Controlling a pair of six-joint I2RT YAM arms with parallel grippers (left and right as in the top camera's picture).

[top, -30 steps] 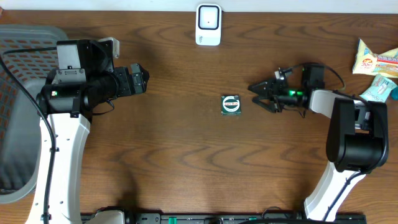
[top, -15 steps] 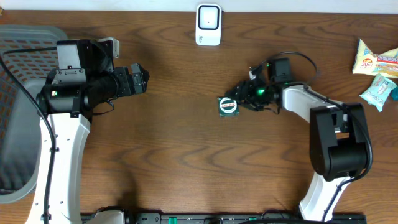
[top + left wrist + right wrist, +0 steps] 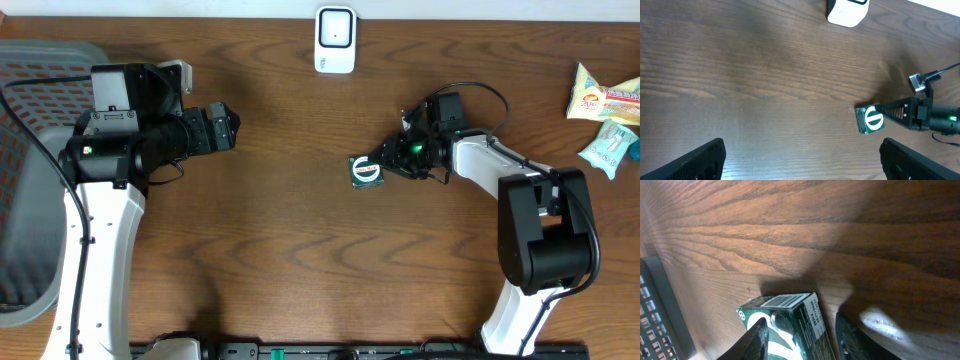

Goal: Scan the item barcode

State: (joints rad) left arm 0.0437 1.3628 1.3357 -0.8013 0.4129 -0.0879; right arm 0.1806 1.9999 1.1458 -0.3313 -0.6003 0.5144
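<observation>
The step in hand is the pickup. The right gripper (image 3: 802,335) is low at the table with the small dark-green cardboard box with a round white logo (image 3: 790,322) between its fingers; one finger (image 3: 759,339) touches it, the other sits just beside it, so I cannot tell whether it is clamped. The box rests on the wood, its barcode strip (image 3: 785,300) facing away from the fingertips. The left gripper (image 3: 802,155) hangs wide and empty, well apart. Next, I judge: firm grip, lift, turn the barcode to the white rectangular scanner (image 3: 335,40).
</observation>
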